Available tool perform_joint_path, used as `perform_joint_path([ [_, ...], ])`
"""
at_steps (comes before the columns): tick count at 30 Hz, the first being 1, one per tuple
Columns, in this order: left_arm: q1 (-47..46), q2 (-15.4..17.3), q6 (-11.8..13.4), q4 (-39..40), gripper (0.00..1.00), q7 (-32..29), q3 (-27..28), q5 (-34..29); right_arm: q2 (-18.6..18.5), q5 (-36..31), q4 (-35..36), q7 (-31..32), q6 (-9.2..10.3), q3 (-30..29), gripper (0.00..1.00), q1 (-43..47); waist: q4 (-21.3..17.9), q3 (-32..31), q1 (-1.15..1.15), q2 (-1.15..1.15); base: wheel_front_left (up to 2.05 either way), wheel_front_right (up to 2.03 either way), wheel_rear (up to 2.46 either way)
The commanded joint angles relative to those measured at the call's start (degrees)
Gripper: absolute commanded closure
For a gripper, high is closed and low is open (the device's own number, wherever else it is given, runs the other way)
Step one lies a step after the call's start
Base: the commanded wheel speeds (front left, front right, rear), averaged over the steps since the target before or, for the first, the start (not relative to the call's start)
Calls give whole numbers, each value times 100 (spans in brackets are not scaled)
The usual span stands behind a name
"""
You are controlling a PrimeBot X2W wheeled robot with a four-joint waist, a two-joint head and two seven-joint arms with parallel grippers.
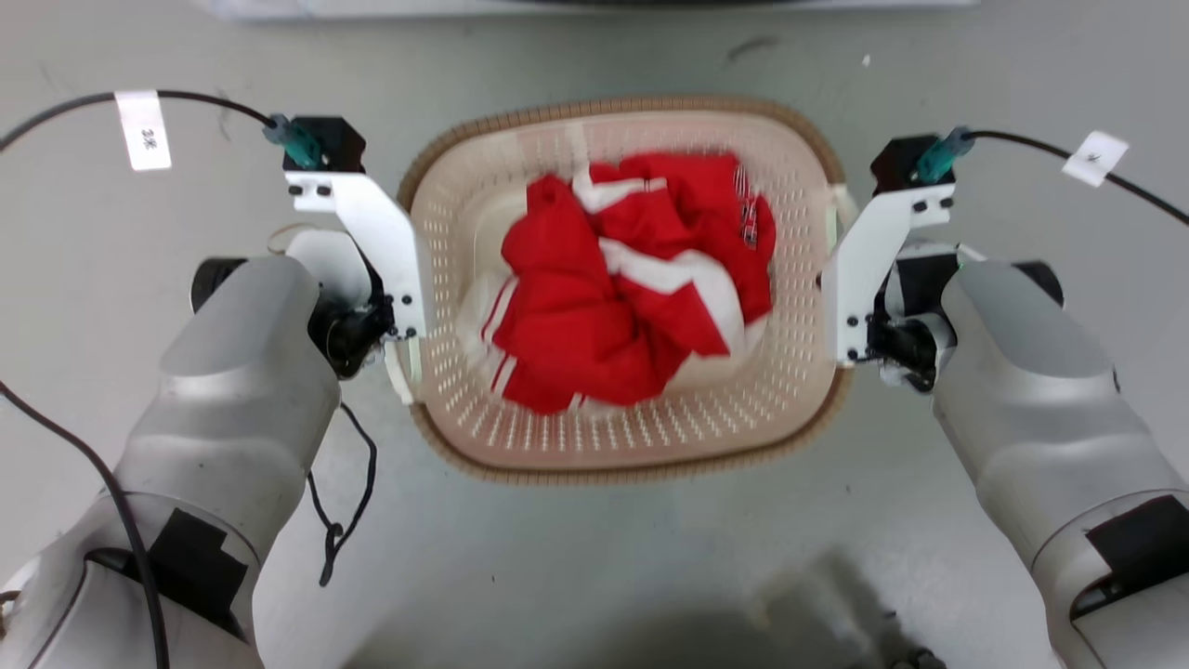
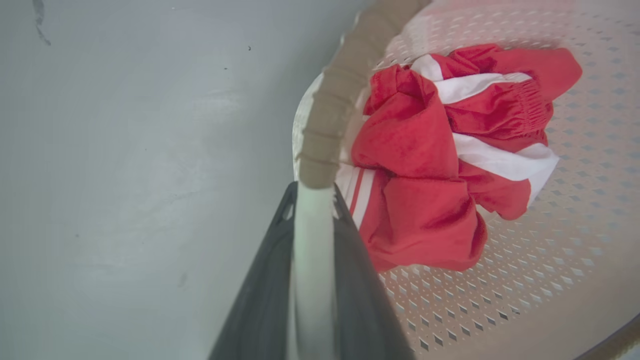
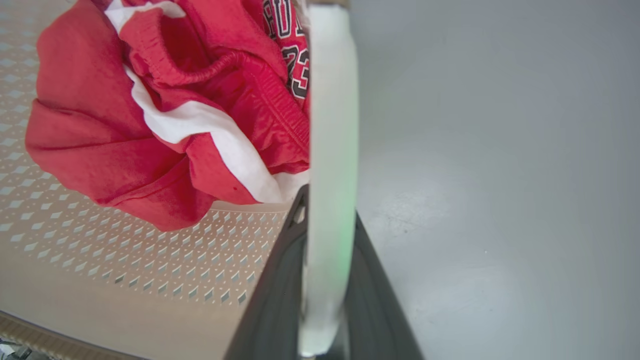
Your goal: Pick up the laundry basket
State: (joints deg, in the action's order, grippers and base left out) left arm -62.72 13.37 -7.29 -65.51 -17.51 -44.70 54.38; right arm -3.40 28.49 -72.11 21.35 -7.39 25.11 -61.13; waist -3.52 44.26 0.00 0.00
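Gripping both side handles at once, we judge the step in hand to be the lift itself.

Head view: the laundry basket [image 1: 632, 469] lies on the grey floor [image 1: 594, 567], centred between the two arms, with red-and-white clothes [image 1: 632, 288] bunched inside. The left pincer [image 1: 398, 358] meets its left wall and the right pincer [image 1: 859, 348] its right wall. We cannot tell whether the base is off the floor.

Left wrist view: the two dark fingers are pinching the white left handle [image 2: 312, 260], just below the brown rim [image 2: 332, 115].

Right wrist view: the fingers are likewise clamped on the white right handle [image 3: 332, 100], clothes just beside it.

To do it well, we would raise both arms together at one rate and keep the rim level so the clothes do not slide. We would hold the arm spacing fixed so neither thin handle twists or slips out. The load looks light, so we think a slow, straight rise suffices.
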Motion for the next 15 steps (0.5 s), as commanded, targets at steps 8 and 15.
perform_joint_path([
  [8,261,-117,-44,23,100,-713,-233,458,105,522,7,874,-19,343,100,231,20,-1127,0,0,0,0,0],
  [15,480,-105,-46,38,100,-1295,-359,756,110,805,-32,1348,-20,512,100,454,22,-1726,0,0,0,0,0],
])
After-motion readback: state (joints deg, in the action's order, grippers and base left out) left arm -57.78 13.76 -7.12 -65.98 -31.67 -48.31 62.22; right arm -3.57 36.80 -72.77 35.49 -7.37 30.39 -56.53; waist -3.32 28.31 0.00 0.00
